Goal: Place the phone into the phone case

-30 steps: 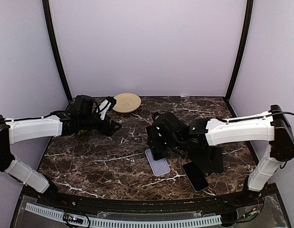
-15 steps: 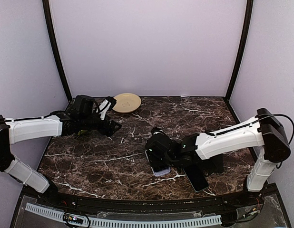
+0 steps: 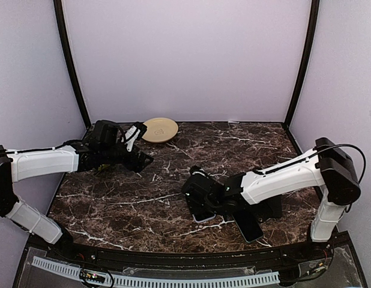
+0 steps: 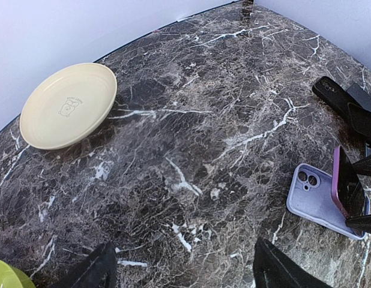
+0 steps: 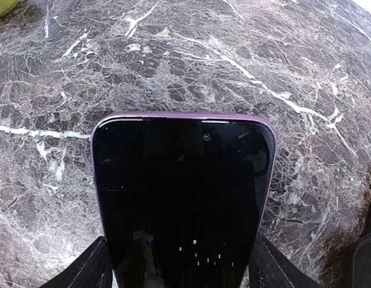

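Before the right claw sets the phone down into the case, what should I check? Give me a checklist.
1. Phone gripped in right claw: ok.
2. Case lying flat beneath the phone: ok.
3. Case open side up: cannot tell.
4. Phone level with case: not ok, steeply tilted.
5. Left claw open, empty, well away from case: ok.

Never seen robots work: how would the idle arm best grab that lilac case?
Probably pinch the case across its long edges near the camera-cutout end, from above: it lies flat, and the right gripper holds the phone over its other end.
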Robot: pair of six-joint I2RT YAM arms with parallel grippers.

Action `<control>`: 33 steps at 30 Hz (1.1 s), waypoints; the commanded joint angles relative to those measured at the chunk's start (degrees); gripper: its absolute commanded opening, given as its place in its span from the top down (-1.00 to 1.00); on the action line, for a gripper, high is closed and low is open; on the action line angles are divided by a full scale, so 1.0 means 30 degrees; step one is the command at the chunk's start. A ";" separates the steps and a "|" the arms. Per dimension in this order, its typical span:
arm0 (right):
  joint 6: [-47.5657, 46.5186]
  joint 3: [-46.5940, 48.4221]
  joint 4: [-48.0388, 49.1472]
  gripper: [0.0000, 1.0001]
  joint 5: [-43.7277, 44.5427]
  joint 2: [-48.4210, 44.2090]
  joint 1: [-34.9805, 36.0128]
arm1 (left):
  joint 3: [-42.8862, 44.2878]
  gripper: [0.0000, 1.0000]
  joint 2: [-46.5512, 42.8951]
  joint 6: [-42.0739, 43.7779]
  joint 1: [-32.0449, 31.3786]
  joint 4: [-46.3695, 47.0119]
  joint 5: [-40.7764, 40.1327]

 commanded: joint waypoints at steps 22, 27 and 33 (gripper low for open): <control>0.1857 0.1388 -0.3404 0.39 -0.2056 0.2432 -0.0169 | -0.0226 -0.60 -0.0503 0.0417 -0.0141 -0.0008 0.0025; 0.2130 0.1253 -0.3610 -0.15 -0.1999 0.2354 -0.0360 | -0.0232 -0.61 -0.0507 0.0475 -0.0147 -0.0008 -0.0025; 0.2205 0.1846 -0.4522 -0.65 -0.1566 0.2220 -0.0468 | -0.0239 -0.61 -0.0507 0.0504 -0.0144 -0.0008 -0.0043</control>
